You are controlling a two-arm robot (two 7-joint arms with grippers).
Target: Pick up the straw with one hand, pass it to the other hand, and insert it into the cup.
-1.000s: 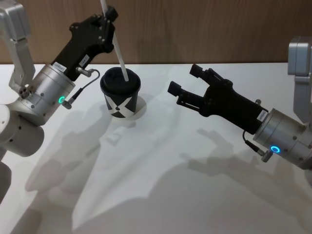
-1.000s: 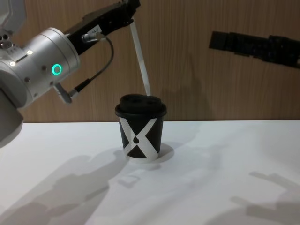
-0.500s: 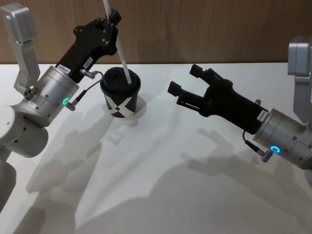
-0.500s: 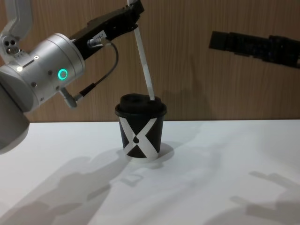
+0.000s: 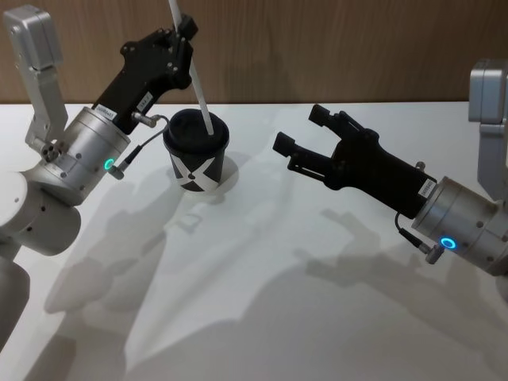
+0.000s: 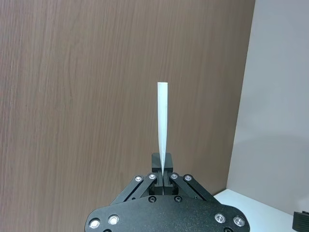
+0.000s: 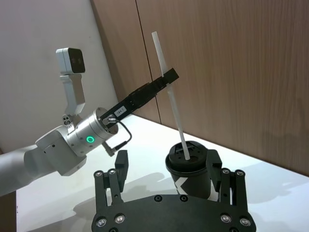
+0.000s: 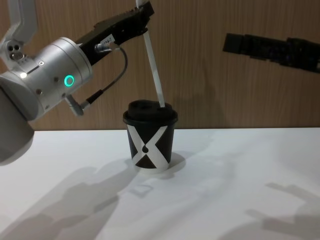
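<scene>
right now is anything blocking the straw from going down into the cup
Nothing visible blocks it. The left gripper is shut on the straw, whose lower tip already meets the lid of the cup. The right gripper hangs open off to the side, clear of the path.

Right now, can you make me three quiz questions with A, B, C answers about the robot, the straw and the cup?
1. Where is the lower tip of the long white plastic straw?
A. flat on the table
B. at the lid of the black paper cup
C. behind the robot

2. What colour is the cup's big X?
A. white
B. red
C. green

3. The right gripper is:
A. squeezing the cup
B. holding the straw
C. open and empty

Answers: 1 B, the left gripper holds it tilted down onto the lid. 2 A, the chest view shows it. 3 C, fingers spread apart.
</scene>
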